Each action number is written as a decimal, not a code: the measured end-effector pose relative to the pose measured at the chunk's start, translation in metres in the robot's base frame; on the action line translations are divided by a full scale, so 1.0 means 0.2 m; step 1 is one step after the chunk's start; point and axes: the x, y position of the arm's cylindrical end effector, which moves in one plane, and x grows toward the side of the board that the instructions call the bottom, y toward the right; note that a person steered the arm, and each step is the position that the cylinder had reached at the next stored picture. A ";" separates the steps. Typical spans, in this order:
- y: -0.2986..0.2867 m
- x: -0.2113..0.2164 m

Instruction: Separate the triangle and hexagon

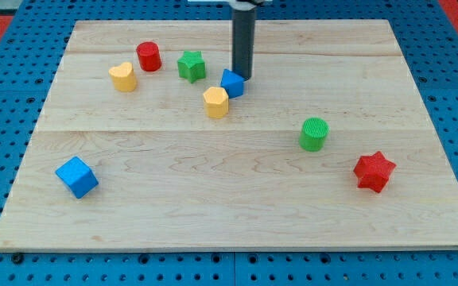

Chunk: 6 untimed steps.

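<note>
Right now my tip (242,77) is pressing on the blue triangle's (231,83) far-right edge (no gripper, just a rod), and the yellow hexagon (215,102) is sitting just near-left, almost touching.

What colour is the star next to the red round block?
Green star, clear in the camera view.

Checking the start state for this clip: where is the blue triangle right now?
The blue triangle sits in the upper middle of the board, just up and to the view's right of the yellow hexagon, with my tip at its upper right edge.
</note>
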 end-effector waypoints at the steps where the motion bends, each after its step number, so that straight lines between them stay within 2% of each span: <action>1: 0.21 0.12; 2: 0.21 0.26; 5: -0.28 0.23; 6: 0.06 0.33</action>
